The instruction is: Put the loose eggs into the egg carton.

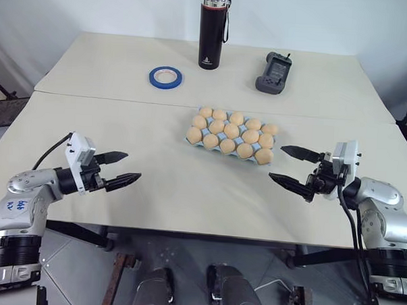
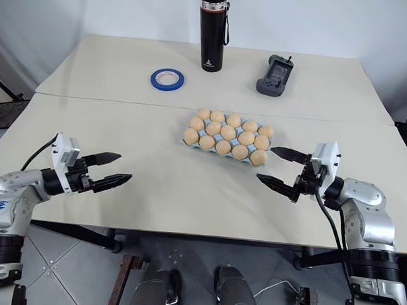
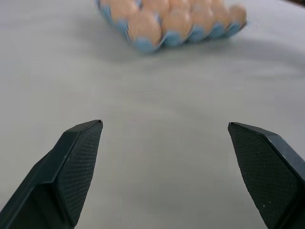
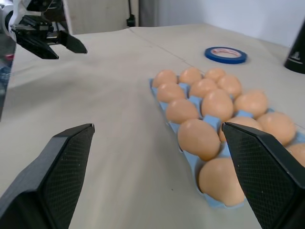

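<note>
Grippers nearest, one at each side of the table's near edge. Left gripper [image 1: 118,169] over the near left part of the tabletop [image 1: 154,204], two black tapered fingers spread wide, nothing between them; inner pads [image 3: 78,167] finely cross-hatched, seen in the left wrist view. Right gripper [image 1: 294,166] over the near right part, likewise two black pointed fingers held wide apart and empty, tips toward the carton.

Tabletop matte, pale beige, smooth, made of two slabs meeting at a seam running across just beyond the carton.

Egg carton [image 4: 190,157] next, right of centre on the near slab, close to the seam: low light blue moulded tray, rectangular, set slightly askew to the table's edges. Eggs [image 1: 231,130] seated in every cup, fifteen counted, three rows of five; smooth, oval, pale tan-orange, all alike.

On the far slab, three things: one flat ring of blue tape [image 1: 165,76] left of centre; one tall black cylindrical bottle [image 1: 213,28] with a strap, upright by the far edge; one dark grey handheld controller [image 1: 273,72] lying to the right of the bottle.
</note>
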`<action>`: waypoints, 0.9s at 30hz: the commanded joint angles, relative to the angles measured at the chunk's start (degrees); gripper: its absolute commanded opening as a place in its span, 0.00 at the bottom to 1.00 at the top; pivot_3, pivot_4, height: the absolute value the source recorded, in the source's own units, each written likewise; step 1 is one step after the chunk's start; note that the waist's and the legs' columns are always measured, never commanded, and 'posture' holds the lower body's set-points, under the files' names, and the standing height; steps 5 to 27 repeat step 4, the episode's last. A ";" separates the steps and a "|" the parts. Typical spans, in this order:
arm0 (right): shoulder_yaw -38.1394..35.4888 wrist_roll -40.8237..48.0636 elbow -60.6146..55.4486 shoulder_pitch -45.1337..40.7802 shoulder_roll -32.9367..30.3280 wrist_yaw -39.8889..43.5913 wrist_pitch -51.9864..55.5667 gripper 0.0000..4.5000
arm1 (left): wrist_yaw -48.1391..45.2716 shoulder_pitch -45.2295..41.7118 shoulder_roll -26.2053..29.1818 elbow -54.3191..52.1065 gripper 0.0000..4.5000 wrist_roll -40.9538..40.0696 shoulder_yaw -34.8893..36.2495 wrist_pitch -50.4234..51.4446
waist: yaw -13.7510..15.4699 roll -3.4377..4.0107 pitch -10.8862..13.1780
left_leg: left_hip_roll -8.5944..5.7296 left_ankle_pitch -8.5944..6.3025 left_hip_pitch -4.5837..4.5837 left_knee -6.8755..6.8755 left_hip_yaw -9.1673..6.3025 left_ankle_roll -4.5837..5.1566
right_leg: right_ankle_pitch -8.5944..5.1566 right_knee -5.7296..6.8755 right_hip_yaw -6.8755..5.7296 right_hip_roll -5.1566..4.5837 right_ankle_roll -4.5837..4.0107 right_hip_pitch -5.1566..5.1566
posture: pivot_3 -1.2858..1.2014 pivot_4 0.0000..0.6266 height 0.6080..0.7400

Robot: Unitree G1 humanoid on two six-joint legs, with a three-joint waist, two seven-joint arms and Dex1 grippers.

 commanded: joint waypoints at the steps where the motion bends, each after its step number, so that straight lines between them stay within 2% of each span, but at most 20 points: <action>1: -0.53 -0.17 0.50 -0.78 -1.11 1.51 -0.24 1.00 | 0.61 -0.61 1.46 -1.50 1.00 -2.12 2.73 -0.51 | 0.02 0.00 0.00 | -0.01 0.00 0.01 0.00 -0.02 0.00 | -0.02 -0.02 -0.01 -0.02 -0.04 0.04 | 0.52 0.24 1.00; 27: -0.37 -0.52 1.28 -1.10 -1.05 1.85 -0.48 1.00 | 0.34 -1.50 1.26 -0.98 1.00 -3.00 3.23 -1.36 | -0.10 0.00 0.00 | -0.04 -0.02 0.01 -0.09 0.00 0.03 | 0.01 -0.08 -0.01 -0.10 0.00 0.06 | 0.52 0.24 1.00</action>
